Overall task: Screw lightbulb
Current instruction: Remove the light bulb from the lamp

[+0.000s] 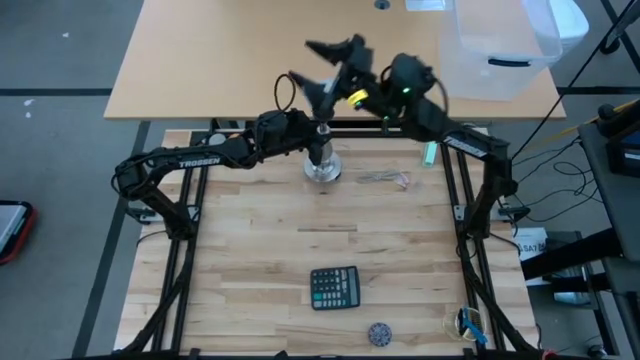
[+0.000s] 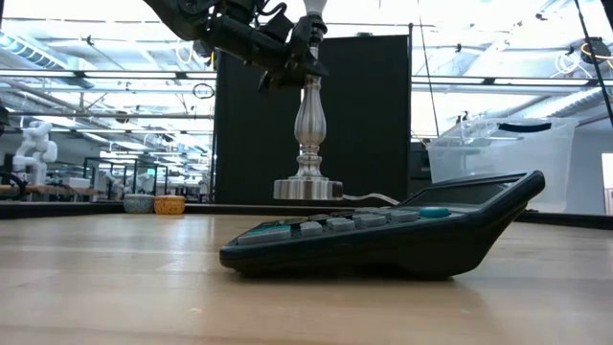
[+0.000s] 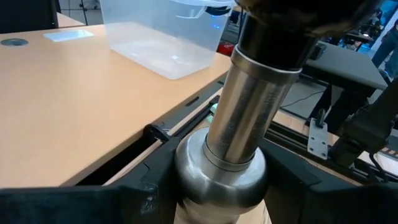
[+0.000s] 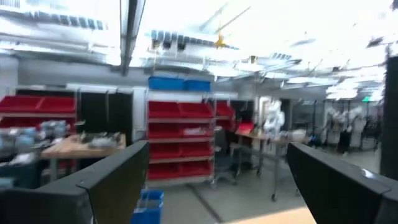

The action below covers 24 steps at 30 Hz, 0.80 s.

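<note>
From above, the silver lamp stand sits at about twelve o'clock on the bench, near its far edge; the left end effector is closed round the stand's upper stem, steadying it; the right end effector is lifted off beyond it, toward one o'clock, its fingers spread wide and holding nothing; I cannot pick out the lightbulb from up here.

From bench height, past the calculator, the stand rises upright, and the lightbulb shows as a pale shape on top of the socket, its long axis vertical and in line with the stem, directly at twelve o'clock above the left grip.

The left wrist camera shows the stem clamped between its own dark fingers.

The right wrist camera looks out at the room, fingers wide, nothing between them.

I'd judge the right arm does the turning, so it must come back down onto the bulb from above.
</note>
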Each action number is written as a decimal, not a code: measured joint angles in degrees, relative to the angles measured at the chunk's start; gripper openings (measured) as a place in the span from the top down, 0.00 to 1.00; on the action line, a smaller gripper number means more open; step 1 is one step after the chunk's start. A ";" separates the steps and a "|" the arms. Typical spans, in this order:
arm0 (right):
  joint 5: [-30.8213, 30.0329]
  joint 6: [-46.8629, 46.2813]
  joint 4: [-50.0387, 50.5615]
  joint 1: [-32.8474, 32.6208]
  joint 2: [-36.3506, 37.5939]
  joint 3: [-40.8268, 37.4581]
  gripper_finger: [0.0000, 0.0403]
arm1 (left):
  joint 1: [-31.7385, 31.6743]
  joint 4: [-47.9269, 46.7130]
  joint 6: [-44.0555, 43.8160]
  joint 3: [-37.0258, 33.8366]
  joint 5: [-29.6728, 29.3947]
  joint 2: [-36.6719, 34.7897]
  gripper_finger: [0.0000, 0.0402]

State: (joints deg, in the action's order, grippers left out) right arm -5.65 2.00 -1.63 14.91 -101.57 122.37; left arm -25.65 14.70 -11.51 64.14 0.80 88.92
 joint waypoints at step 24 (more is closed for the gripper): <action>-12.63 13.14 12.87 -11.95 4.76 -0.06 0.07 | 0.02 -0.14 0.07 0.00 1.19 0.00 0.57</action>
State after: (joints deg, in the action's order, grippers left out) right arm -18.28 15.14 11.23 2.96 -96.81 122.31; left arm -25.63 14.56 -11.44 64.14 1.99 88.92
